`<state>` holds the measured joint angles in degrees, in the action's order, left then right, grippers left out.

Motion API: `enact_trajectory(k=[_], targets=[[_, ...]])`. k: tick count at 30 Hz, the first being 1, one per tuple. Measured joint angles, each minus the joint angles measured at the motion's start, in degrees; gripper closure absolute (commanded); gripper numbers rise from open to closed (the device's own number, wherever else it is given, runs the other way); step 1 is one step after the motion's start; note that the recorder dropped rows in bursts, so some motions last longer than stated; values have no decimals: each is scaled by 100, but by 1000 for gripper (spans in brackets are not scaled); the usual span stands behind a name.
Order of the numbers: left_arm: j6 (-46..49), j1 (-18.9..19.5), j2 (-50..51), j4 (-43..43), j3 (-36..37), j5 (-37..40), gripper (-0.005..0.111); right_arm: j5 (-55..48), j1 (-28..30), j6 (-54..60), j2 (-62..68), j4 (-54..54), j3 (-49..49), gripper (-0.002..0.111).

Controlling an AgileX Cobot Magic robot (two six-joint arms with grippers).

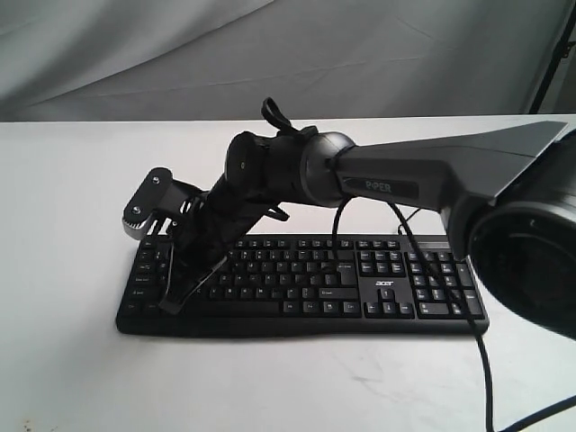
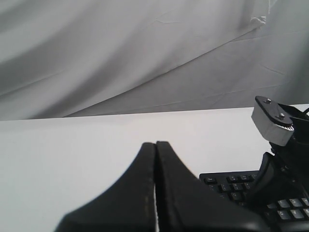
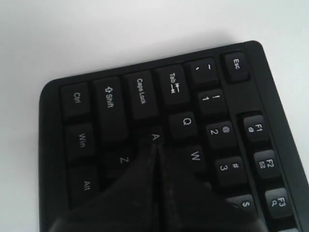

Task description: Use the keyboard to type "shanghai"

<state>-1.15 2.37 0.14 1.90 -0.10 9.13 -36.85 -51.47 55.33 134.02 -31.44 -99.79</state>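
Note:
The wide black keyboard (image 1: pixel 297 274) with white legends and an "acer" logo lies on the white table. My right arm reaches across it to its left end. There my right gripper (image 1: pixel 171 304) is shut and empty, angled down onto the keys. In the right wrist view the closed tips of this gripper (image 3: pixel 155 143) rest at the A key (image 3: pixel 155 137), between Z and W. My left gripper (image 2: pixel 155 144) is shut on nothing and hovers over bare table, with a corner of the keyboard (image 2: pixel 231 186) off to one side. The exterior view does not show the left gripper.
The white table (image 1: pixel 72 180) stretches around the keyboard, with grey cloth (image 1: pixel 270 54) behind it. A black cable (image 1: pixel 454 292) from the right arm hangs across the number pad. The right arm's grey camera mount (image 1: pixel 142 209) sticks out above the keyboard's left end.

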Motion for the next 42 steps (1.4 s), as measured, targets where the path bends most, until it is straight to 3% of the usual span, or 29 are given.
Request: enact_trajectory(k=[7,14,19,27,42], targets=[[0,0,0,0,0,0,107,-27,0,-13,15,65,-29,108],[0,0,0,0,0,0,107,-315,22,-583,-623,927,-17,108],[0,0,0,0,0,0,107,-313,346,-840,-1369,1030,737,108],[0,0,0,0,0,0,107,564,655,-387,-2031,254,2298,108],[0,0,0,0,0,0,107,608,635,510,-1151,-762,1861,108]])
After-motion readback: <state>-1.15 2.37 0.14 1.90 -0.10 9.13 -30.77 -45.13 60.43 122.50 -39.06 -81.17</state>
